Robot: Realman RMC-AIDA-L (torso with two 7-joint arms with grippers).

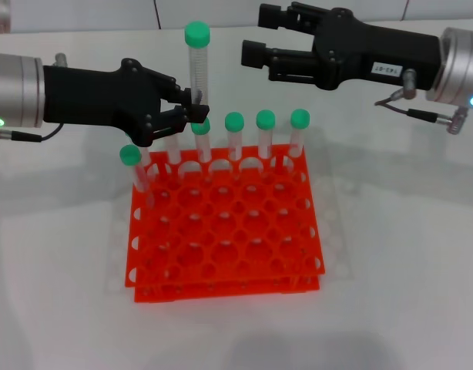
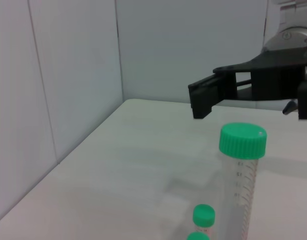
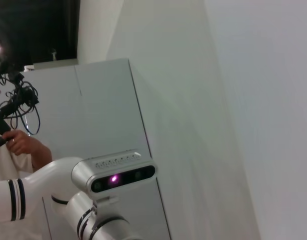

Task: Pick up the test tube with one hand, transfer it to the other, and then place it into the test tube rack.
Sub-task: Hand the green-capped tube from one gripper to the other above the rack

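I see my left hand (image 1: 192, 108) clamped on the test tube (image 1: 196, 65), upright above the orange test tube rack's (image 1: 225, 231) back row; right hand (image 1: 256, 35) spread apart nearby.

Test tube (image 1: 196, 65) lower end hidden behind left gripper (image 1: 192, 108) fingers and the rack tubes; in the left wrist view (image 2: 242, 175) its bottom is cut by the picture edge. One green cap (image 2: 203, 216) there also cut off at the edge, tube below unseen. Right gripper (image 1: 256, 38) body runs off the edge in the left wrist view (image 2: 203, 97). Rack (image 1: 221, 231) back row holes partly blocked by tubes. Graduation print too small to read. Label (image 1: 387, 71) text unreadable. Right wrist view shows no table.
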